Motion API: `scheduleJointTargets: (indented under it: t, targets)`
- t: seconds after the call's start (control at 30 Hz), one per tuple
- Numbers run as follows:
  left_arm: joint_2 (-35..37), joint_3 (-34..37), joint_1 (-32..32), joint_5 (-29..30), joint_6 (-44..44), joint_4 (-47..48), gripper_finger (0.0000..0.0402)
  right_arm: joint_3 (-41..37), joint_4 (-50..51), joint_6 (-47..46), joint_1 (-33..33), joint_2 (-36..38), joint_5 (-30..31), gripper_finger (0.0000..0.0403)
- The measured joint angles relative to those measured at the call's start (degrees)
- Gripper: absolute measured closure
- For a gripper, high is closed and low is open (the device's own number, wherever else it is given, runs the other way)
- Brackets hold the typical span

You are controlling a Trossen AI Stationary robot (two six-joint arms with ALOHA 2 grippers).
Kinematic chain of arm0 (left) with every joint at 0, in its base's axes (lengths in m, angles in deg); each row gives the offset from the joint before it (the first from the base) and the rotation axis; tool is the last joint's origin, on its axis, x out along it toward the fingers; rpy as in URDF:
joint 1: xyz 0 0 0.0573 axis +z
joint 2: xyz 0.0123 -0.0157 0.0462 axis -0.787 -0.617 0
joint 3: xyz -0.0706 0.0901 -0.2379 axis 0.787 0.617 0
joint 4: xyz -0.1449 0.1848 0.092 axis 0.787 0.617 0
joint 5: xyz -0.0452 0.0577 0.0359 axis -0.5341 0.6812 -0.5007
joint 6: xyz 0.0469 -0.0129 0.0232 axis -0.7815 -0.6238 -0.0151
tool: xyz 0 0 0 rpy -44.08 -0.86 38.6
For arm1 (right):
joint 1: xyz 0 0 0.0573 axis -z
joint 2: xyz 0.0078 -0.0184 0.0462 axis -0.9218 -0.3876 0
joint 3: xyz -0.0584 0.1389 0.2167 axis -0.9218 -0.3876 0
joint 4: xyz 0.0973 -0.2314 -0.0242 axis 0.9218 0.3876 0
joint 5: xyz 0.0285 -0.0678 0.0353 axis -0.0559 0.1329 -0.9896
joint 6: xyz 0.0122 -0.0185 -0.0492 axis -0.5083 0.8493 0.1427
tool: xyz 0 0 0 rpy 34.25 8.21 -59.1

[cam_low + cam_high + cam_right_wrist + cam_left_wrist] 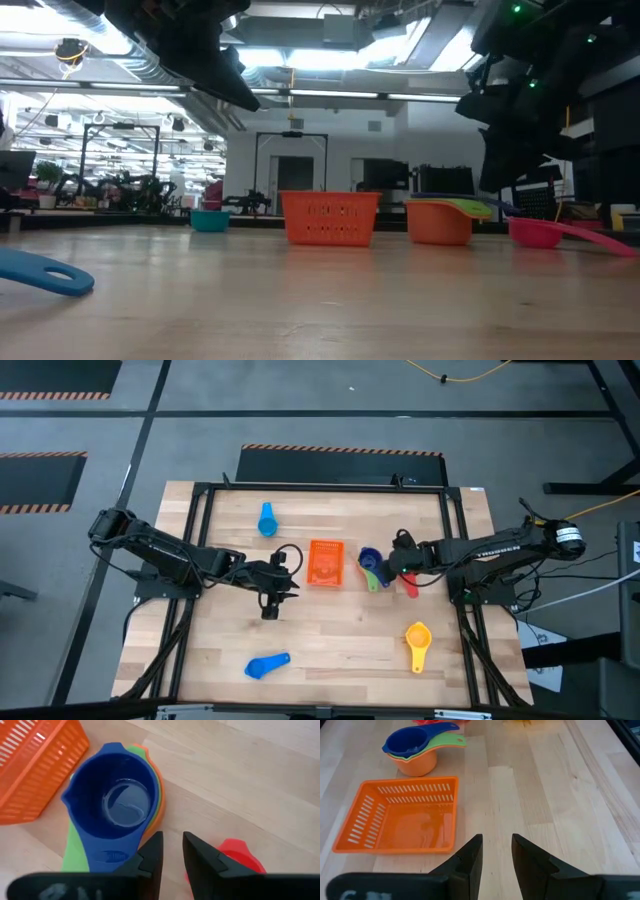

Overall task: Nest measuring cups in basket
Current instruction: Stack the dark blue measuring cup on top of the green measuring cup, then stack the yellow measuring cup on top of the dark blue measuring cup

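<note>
The orange mesh basket (326, 563) (400, 817) stands empty near the table's middle. To its right a dark blue cup (112, 805) sits nested in a green cup (75, 851), and both sit in an orange cup (415, 766). The red cup (408, 586) (240, 856) lies just beside this stack. My right gripper (172, 851) hovers between the stack and the red cup, open by a narrow gap. My left gripper (497, 852), also narrowly open, hangs over bare wood off the basket's near left corner. Light blue (267, 519), blue (267, 665) and yellow (417, 642) cups lie apart on the table.
A black frame (205, 495) borders the wooden table top. Bare wood lies between the basket and the near edge. In the low view the blue cup's handle (45, 272) lies close at the left, and the room stretches behind the table.
</note>
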Motion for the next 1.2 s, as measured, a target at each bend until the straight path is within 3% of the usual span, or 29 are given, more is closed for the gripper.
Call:
scheduleJointTargets:
  t: [0.5, 0.87, 1.1, 1.2]
  targets:
    - [0.00, 0.00, 0.00, 0.00, 0.00, 0.01, 0.0305, -9.02, -11.25, -6.79, -4.17, -0.76, 0.75, 0.0325]
    - [0.00, 0.00, 0.00, 0.00, 0.00, 0.01, 0.0305, -9.05, -23.36, -5.22, -7.55, -0.76, -3.75, 0.0324]
    - [0.00, 0.00, -0.01, 0.00, 0.04, 0.02, 0.0305, -9.03, -22.93, -4.71, -8.00, -0.69, -5.65, 0.0324]
    - [0.00, 0.00, 0.00, 0.00, 0.08, 0.02, 0.0305, -8.13, -22.45, -2.13, -8.00, -0.40, -10.25, 0.0324]
